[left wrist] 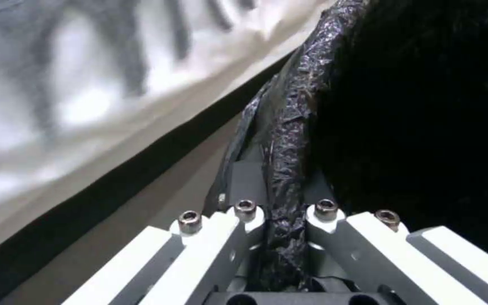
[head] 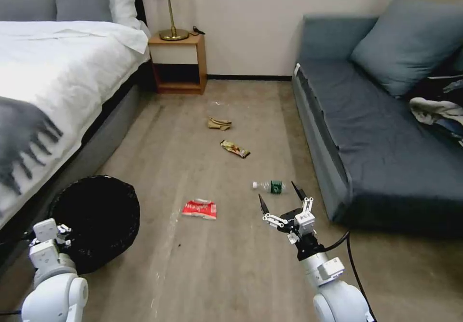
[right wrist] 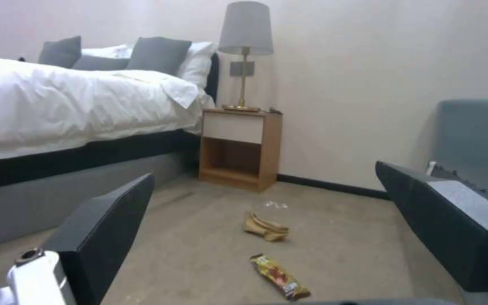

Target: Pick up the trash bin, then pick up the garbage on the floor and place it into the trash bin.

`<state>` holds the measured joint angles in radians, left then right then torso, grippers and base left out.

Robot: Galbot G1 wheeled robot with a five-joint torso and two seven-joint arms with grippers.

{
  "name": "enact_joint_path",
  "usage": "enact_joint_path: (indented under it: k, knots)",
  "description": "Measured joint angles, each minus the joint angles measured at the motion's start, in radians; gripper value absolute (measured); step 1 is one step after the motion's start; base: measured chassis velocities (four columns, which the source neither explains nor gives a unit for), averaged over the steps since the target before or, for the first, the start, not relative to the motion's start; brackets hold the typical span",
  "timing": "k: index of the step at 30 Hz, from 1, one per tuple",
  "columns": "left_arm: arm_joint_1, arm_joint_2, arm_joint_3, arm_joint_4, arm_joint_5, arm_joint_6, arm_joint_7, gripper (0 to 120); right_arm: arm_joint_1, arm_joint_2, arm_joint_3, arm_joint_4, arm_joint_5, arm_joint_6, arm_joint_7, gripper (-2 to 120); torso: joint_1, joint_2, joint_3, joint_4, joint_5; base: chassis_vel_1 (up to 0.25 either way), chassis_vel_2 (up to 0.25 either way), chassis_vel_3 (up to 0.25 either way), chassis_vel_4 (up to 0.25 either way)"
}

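Setting: bedroom floor between a bed (head: 58, 71) on the robot's left and a blue sofa (head: 366, 133) on its right
Trash bin: round black trash bin (head: 96, 220) with a bag liner, held off the floor beside the bed, near the robot's left side
Left gripper: the left gripper (left wrist: 281, 220) is pinched on the bin's crinkled liner rim (left wrist: 286, 140)
Right gripper: the right gripper (head: 282, 201) hangs above the floor with fingers spread wide, holding nothing
Nearest litter: a clear bottle with a green label (head: 269, 186) lies just ahead of the right gripper; a red snack packet (head: 199, 209) lies between it and the bin
Farther litter: a candy wrapper (right wrist: 281, 277) and a tan paper scrap (right wrist: 267, 228) lie farther on, toward the nightstand (head: 177, 63)
Step in hand, judged: bin secured, first pick not yet made
Advice: likely best to straddle the bottle across its narrow width, and keep the bin's mouth level so the thin liner does not slip
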<state>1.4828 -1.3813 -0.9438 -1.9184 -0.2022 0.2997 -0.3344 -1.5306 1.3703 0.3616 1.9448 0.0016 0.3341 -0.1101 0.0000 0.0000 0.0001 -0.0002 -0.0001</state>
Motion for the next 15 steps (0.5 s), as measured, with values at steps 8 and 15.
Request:
enact_joint_path:
  k: [8, 15]
  knots:
    - [-0.005, -0.003, 0.005, 0.014, -0.001, -0.003, 0.002, 4, 0.003, 0.001, -0.004, -0.007, 0.000, -0.002, 0.000, 100, 0.000, 0.000, 0.000, 0.0004, 0.0002, -0.207, 0.217, 0.199, -0.215]
    - [-0.007, -0.005, 0.003, 0.015, 0.000, -0.006, 0.003, 4, 0.013, -0.012, -0.008, -0.016, 0.000, -0.005, 0.002, 100, 0.000, 0.000, 0.000, 0.0002, 0.0001, -0.207, 0.224, 0.212, -0.218]
